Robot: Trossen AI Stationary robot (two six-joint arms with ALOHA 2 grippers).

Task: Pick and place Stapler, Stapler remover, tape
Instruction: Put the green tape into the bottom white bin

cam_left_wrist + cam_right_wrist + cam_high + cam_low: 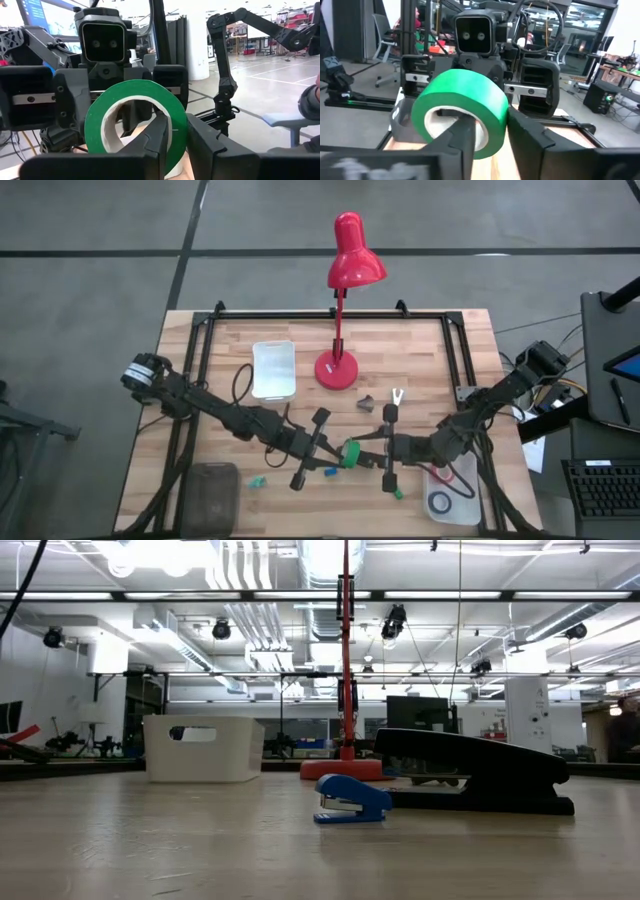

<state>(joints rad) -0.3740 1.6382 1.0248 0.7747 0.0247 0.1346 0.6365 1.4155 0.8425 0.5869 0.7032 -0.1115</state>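
Green tape (135, 125) is filling both wrist views, hanging above the table's near middle, pinched through its rim by the left gripper (335, 457) and right gripper (372, 455). Releasing unevenly risks dropping or twisting it.

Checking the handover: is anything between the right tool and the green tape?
Nothing visible stands between them. The right tool is right at the green tape, which the left tool grips from the opposite side.
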